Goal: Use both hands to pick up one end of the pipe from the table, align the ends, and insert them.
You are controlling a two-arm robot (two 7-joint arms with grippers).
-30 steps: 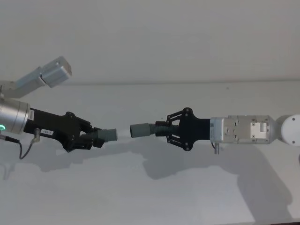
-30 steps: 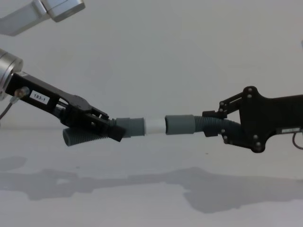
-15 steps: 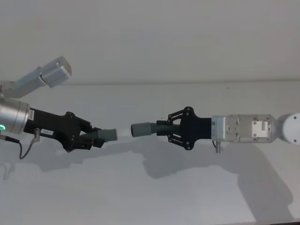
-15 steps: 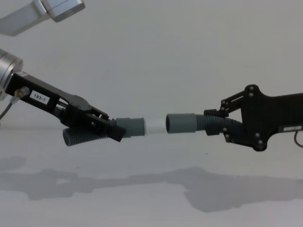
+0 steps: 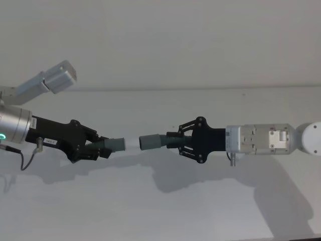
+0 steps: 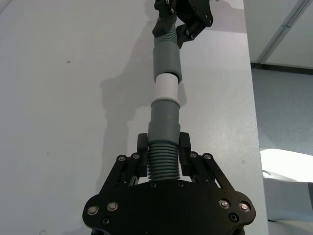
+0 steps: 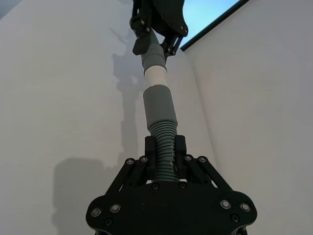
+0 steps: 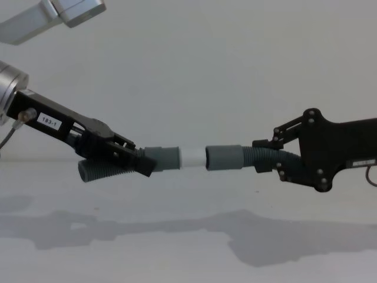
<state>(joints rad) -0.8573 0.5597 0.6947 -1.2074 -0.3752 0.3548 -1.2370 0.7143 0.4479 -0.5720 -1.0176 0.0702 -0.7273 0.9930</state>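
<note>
left gripper [image 8: 138, 160]: black, with a small white label [image 8: 49, 122] on its body; comes in from the left, tilted down toward the middle. fingers [image 6: 182, 147] pinch the ribbed part of the short hose [image 8: 112, 168] just behind its collar [image 8: 163, 158]. the ribbed tail sticks out below and behind the gripper in the chest view.

short hose end: smooth grey collar with a narrower white plug [image 8: 192, 157], pointing toward the right gripper.

right gripper [image 8: 266, 154]: black, comes in from the right, roughly level. fingers [image 7: 180, 147] clamp the ribbed part of the long hose [image 8: 272, 154] just behind its cuff [image 8: 224, 157].

long hose end: smooth grey cuff, open mouth facing the plug.

relation of ends: both held in the air above the table [image 8: 177, 253], roughly in line. in the chest and left wrist views the plug tip meets the cuff mouth; whether it has entered cannot be told. most of the plug is bare between collar and cuff.

table: plain white; shadows of both arms lie on it.
</note>
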